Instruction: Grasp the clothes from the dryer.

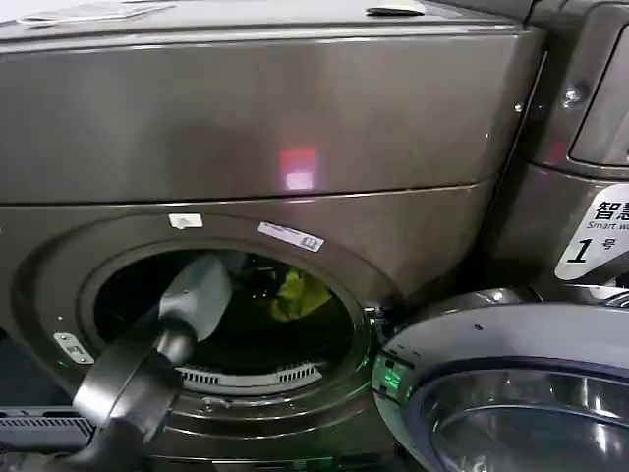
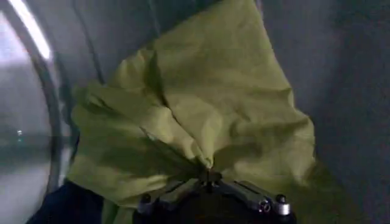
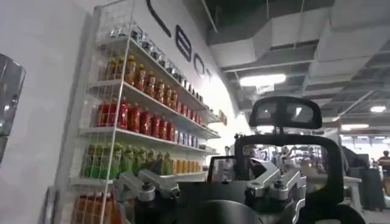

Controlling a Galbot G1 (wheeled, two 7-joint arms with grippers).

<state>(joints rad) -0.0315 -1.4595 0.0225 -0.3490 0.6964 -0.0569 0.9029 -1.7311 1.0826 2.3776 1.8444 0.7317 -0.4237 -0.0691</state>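
1 arm is seen at work: the left arm is reached from the lower left of the head view through the round opening of the dryer [image 1: 265, 147], its forearm passing over the grey rim into the dark drum. The left pincer [image 2: 209, 181] is shown by its wrist camera closed on a pinched fold of the yellow-green cloth, the fingers [image 2: 177, 190] drawn together so that the fabric is gathered into creases right at their tips. The clothes [image 2: 201, 103] are found inside the drum, bunched against its curved metal wall; a dark navy piece is glimpsed beneath the yellow-green one at the edge of that view. From the head view, a patch of the yellow-green cloth is seen deep in the drum, just beyond the arm. The glass door [image 1: 511, 393] is swung wide open to the right of the opening, and a white sticker [image 1: 598, 234] marked 1 is seen above it. The right pincer [image 3: 210, 189] is held away from the machine, its fingers spread apart on nothing, with a shelf of bottled drinks [image 3: 140, 122] behind it.
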